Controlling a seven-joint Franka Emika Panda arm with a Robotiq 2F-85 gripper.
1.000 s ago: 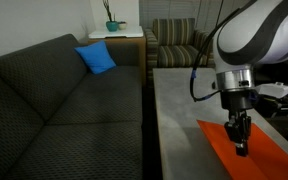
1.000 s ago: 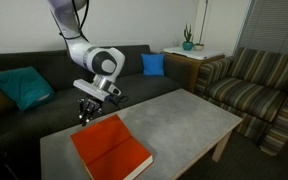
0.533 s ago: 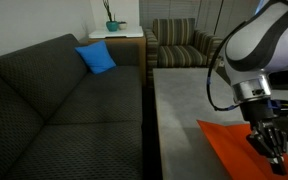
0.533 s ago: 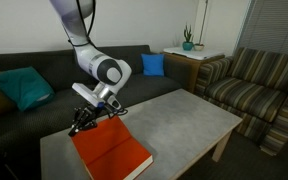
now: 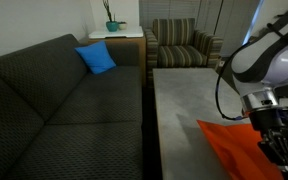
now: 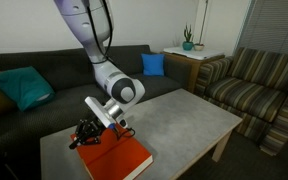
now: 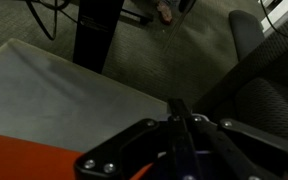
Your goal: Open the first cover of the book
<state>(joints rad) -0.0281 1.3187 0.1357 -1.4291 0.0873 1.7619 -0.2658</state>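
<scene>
Orange-red book (image 6: 119, 160) by the black end effector (image 6: 82, 140), speckled grey worktop (image 6: 184, 118) around it, blue cushion (image 6: 153, 65) beyond

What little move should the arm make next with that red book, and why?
Probably raise the gripper slightly, easing it toward the middle of the book, to peel the cover up. The gripper is shut and sits raised at the book's edge, while the cover looks partly lifted toward it. Whether the cover is actually pinched, I cannot tell.
</scene>
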